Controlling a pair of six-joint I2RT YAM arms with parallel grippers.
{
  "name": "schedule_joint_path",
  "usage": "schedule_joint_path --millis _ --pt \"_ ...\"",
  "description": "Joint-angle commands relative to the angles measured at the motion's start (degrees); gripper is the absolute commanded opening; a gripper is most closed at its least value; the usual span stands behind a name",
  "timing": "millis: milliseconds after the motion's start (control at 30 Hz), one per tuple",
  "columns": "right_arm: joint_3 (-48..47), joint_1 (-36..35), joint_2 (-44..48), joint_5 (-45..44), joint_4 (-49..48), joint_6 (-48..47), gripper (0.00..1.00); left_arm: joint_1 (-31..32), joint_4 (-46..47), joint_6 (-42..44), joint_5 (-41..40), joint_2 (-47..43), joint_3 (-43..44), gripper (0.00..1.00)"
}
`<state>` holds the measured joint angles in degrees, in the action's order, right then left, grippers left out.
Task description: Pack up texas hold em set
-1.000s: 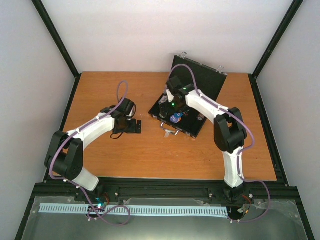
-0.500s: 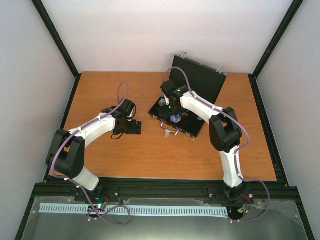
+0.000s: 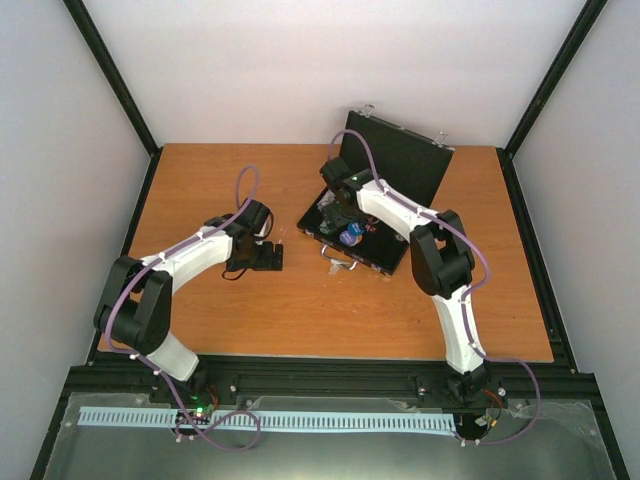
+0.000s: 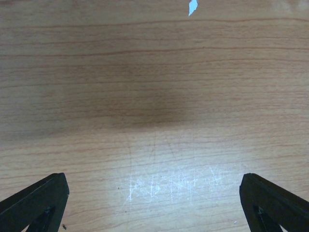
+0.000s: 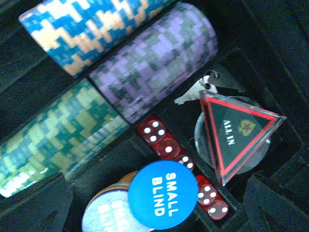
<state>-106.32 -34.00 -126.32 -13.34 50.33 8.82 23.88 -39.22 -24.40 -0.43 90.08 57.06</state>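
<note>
Trouble looks likeliest when the lid comes down. The black case point(image 3: 385, 262) sits at about 1 o'clock from the table's point(image 3: 200, 180) centre, with its lid point(image 3: 400, 160) propped up on the 12 o'clock side.

The right gripper point(image 3: 335, 213) hangs inside the tray, spread wide and holding nothing. If the lid swung now, it would strike that arm.

In the right wrist view, the blue SMALL BLIND disc point(image 5: 161, 195) at 6 o'clock lies on top of a second disc point(image 5: 101, 215) and over the row of red dice point(image 5: 166, 147). The ALL IN triangle point(image 5: 239, 130) at 3 o'clock rests on a clear disc point(image 5: 205, 145). Both appear to ride above their pockets, so they could slide out or jam the lid.

The blue point(image 5: 91, 29), purple point(image 5: 154, 67) and green chip stacks point(image 5: 58, 140) lie on their sides from 12 to 9 o'clock, and a careless dip of the fingers could scatter them.

The left gripper point(image 4: 154, 208), at 9 o'clock from the case, is also fully spread and empty over bare wood. It is near enough to steady the case if it skids.
</note>
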Motion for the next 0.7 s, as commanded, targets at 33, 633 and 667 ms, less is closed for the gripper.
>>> schedule_joint_path --millis 33,633,667 --pt "0.81 1.52 1.39 0.88 -2.49 -0.51 0.98 -0.24 0.55 -0.74 0.5 1.15 1.62 1.0" --pt "10.01 11.63 5.75 31.76 -10.2 -3.24 0.98 -0.24 0.47 -2.52 1.44 3.67 2.85 1.0" --pt "10.0 11.98 5.43 33.26 -10.43 -3.42 0.98 -0.24 0.45 -2.68 1.51 3.87 2.89 1.0"
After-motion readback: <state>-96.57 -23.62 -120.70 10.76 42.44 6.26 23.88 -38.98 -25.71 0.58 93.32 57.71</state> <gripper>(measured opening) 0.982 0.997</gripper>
